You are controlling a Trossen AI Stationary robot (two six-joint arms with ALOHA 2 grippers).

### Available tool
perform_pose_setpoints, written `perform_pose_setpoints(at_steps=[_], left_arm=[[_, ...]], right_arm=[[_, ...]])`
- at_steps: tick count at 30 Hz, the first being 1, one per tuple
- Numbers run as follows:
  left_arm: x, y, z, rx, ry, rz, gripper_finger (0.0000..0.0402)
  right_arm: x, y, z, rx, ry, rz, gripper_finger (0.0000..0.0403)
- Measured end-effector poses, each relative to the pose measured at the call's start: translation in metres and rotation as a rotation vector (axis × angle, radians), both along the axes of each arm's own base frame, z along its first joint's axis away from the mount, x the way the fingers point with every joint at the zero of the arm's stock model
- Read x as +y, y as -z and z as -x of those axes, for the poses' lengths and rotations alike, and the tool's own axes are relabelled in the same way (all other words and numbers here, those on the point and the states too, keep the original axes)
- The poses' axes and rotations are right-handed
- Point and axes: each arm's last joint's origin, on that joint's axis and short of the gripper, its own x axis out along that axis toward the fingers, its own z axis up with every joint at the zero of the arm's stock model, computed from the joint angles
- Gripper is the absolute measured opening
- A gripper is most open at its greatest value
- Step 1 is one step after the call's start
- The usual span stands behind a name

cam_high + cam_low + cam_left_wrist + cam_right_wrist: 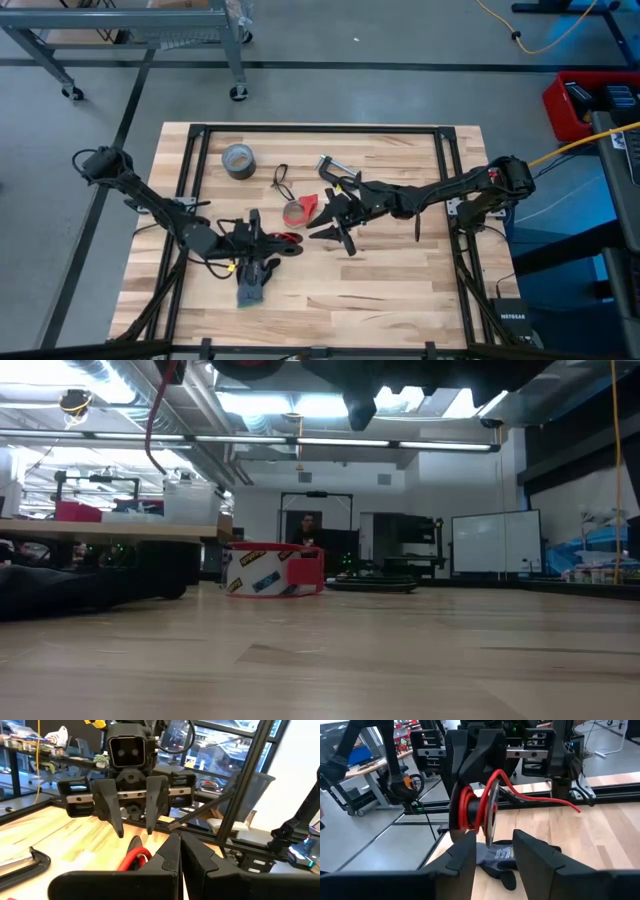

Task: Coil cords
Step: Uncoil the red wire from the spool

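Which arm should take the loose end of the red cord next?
Right. The right gripper is open, facing the red cord. The left gripper is shut on the rim of its spool, so it is busy.

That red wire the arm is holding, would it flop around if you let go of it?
Probably a bit springy. The red cord sits in tight loops on the spool in the shut left gripper, yet its free tail juts out sideways rather than drooping. It looks thin and light, so released loops would likely loosen.
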Motion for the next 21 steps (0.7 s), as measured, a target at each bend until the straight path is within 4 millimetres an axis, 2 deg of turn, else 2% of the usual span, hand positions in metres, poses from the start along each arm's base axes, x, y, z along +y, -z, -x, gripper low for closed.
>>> perform_pose_setpoints(at_steps=[12,21], left_arm=[[0.013,-0.002,-0.011,-0.041,0.042,0.01,0.0],[0.018,0.003,-0.022,-0.071,0.085,0.012,0.0]], right_arm=[[0.011,0.0,0.001,-0.008,-0.004,0.033,0.0133],[0.009,0.001,0.001,-0.007,0.032,0.039,0.0133]])
